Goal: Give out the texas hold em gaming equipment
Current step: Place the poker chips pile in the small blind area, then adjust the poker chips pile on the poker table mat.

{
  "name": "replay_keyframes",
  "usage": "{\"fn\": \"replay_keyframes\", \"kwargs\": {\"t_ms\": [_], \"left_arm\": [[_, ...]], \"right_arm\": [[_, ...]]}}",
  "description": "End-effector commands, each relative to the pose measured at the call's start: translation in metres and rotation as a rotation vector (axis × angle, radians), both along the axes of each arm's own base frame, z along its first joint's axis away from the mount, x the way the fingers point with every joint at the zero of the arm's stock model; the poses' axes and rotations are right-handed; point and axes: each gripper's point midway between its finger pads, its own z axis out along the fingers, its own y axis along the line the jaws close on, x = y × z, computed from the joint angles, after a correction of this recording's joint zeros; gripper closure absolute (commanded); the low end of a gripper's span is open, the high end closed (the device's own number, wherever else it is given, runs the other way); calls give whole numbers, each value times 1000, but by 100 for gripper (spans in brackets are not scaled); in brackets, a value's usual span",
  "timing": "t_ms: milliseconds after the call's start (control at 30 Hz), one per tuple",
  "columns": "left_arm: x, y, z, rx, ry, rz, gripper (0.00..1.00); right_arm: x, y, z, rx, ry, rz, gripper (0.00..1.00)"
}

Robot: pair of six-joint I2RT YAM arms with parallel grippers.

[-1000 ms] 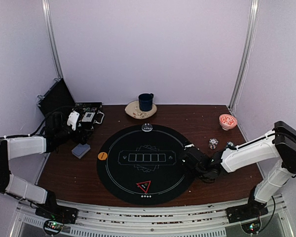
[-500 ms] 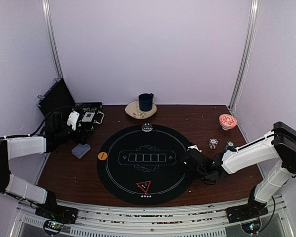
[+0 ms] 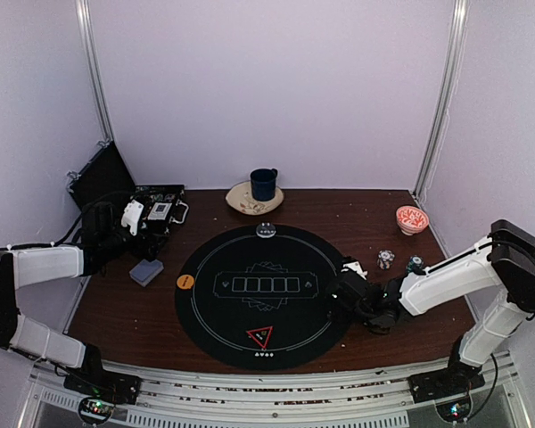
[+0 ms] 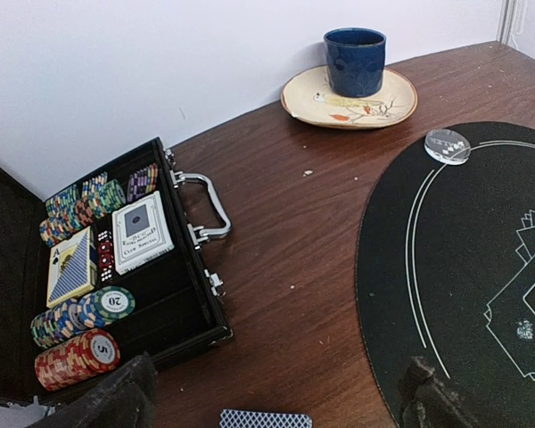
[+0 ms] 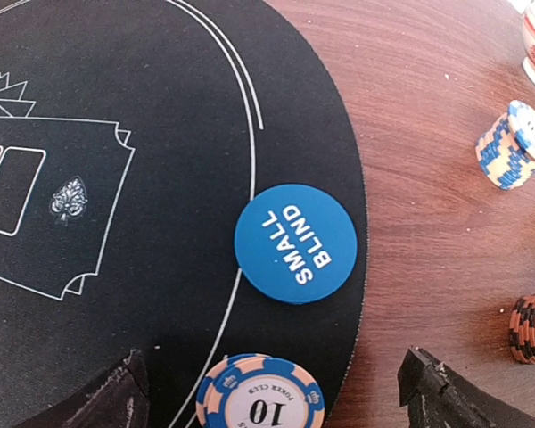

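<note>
My right gripper is open low over the right edge of the black round mat. A short stack of blue-and-peach poker chips lies on the mat between its fingers, untouched. Just beyond lies the blue "small blind" button. An orange button, a white disc and the red-edged triangle marker also sit on the mat. My left gripper is open over bare wood, above the blue-backed cards.
An open black case at the left holds chip rows and card decks. A blue-white chip stack and an orange-black one stand on the wood right of the mat. The dark blue mug on its plate and a red-patterned bowl stand at the back.
My right gripper has opened and let go of the chip stack, which now rests on the mat's right edge. It also shifted slightly left. The left arm has not moved.
</note>
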Motion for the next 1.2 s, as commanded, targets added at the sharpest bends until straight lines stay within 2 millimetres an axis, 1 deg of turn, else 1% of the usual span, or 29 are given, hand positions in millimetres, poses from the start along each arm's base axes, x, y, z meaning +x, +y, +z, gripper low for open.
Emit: {"fn": "replay_keyframes", "kwargs": {"t_ms": [0, 133, 300, 433, 600, 767, 967, 1167], "left_arm": [[9, 2, 27, -12, -82, 10, 2], [9, 2, 28, -13, -85, 11, 2], [9, 2, 26, -14, -77, 7, 2], [9, 2, 27, -14, -81, 9, 2], [9, 3, 28, -12, -84, 13, 2], [9, 3, 28, -11, -83, 14, 2], [9, 3, 26, -10, -81, 12, 2], [9, 3, 26, -9, -80, 12, 2]], "right_arm": [[-3, -20, 0, -36, -36, -50, 0], [-10, -46, 9, -3, -89, -129, 0], [-20, -57, 27, 139, -142, -150, 0], [-22, -51, 33, 182, -148, -105, 0], [-23, -41, 34, 156, -114, -69, 0], [-26, -40, 37, 134, -121, -85, 0], [-33, -41, 48, 122, -159, -95, 0], [-28, -39, 60, 74, -196, -64, 0]]}}
